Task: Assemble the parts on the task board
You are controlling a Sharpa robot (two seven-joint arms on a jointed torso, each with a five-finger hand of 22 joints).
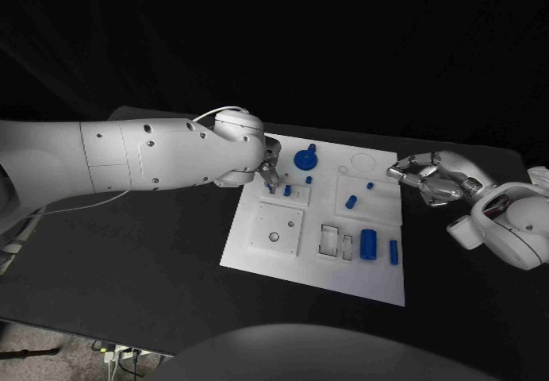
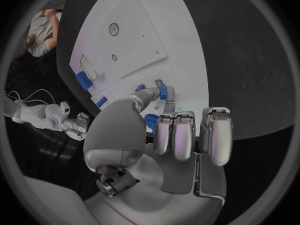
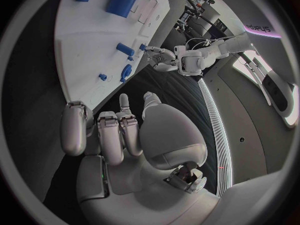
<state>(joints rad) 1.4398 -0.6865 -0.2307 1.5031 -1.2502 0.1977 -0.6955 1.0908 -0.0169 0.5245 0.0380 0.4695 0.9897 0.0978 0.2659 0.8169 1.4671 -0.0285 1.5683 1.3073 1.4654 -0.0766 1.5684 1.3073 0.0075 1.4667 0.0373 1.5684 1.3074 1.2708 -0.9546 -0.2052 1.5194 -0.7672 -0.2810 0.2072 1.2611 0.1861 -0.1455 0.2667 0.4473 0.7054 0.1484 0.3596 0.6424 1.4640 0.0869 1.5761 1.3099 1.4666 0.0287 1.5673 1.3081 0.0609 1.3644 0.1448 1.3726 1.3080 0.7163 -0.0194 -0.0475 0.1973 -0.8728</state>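
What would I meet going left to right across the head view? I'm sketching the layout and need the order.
Left hand → large round blue part → small blue peg → large blue cylinder → slim blue bar → right hand.

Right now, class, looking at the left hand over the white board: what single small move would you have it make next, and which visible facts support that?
Probably lower the left hand a little toward the task board, keeping its fingertips closed on the small blue peg between them. The fingertips hover just over the board, apparently holding that peg, while the right hand waits off the board's edge.
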